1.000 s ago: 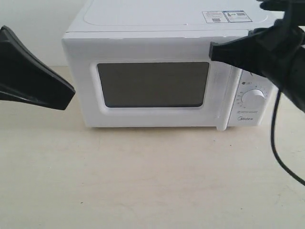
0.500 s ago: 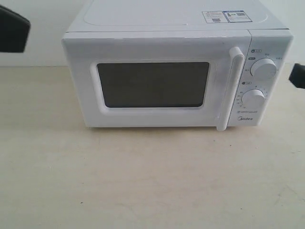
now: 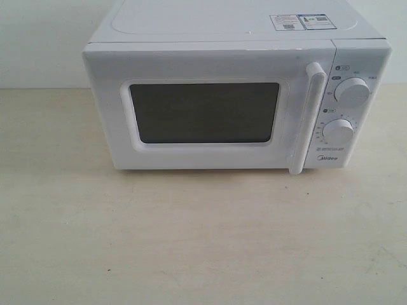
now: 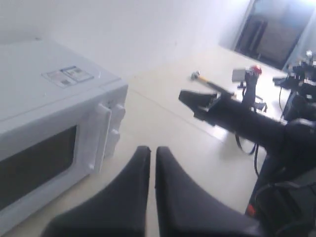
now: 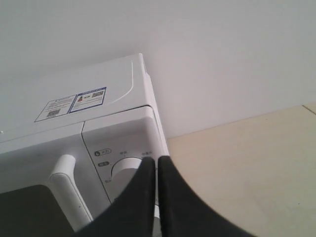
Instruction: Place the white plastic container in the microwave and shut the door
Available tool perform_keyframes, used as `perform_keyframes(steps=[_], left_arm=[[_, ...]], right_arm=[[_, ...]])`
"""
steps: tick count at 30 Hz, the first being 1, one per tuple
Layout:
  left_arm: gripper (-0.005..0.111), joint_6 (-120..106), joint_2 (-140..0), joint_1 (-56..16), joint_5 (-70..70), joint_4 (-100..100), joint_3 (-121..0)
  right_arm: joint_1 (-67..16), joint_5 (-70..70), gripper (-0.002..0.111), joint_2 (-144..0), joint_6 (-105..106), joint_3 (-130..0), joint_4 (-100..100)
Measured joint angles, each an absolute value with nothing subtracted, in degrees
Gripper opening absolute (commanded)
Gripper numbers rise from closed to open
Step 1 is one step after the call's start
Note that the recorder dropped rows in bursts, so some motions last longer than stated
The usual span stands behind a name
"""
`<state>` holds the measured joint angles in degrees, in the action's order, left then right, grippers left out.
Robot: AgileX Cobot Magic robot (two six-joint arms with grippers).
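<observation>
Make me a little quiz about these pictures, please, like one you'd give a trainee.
1. True or false: the door of the microwave stands open.
2. How many round knobs sit on its right panel? A one, B two, C three.
3. Fill in: the left tool and the right tool each have their fingers pressed ___, holding nothing.
Key: 1 false, the door is shut flush with the front. 2 B. 3 together.
</observation>
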<state>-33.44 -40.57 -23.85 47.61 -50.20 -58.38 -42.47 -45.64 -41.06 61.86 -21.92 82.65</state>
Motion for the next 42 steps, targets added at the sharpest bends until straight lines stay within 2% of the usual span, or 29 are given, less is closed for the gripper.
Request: perform_keyframes(steps=[6,19,26,34,42], left_arm=[[0.004,-33.42,-37.06,-23.85,41.24,-52.54,-55.61],[0.004,-33.28,-35.35,-23.85,43.22,-52.27,-54.86],[0.004,-34.42,-34.01,-23.85,42.67,-38.17,-57.3],[0.004,-34.51,-22.83,-18.46,39.1,-22.23,-58.85],[0.004,-34.51,-11.49,-8.97,42.61,-16.24,-58.9]], right_arm=[[-42.47,-45.64,0.0,-41.06,61.76,-21.9,82.86],[-42.47,-45.66,0.0,-41.06,61.4,-21.79,82.86],[-42.47,-45.66,0.0,-41.06,61.4,-21.79,82.86],[-42.47,-45.66,0.0,-41.06,61.4,-21.79,82.86],[-42.47,-46.12,0.0,-41.06,61.4,-21.79,82.86]])
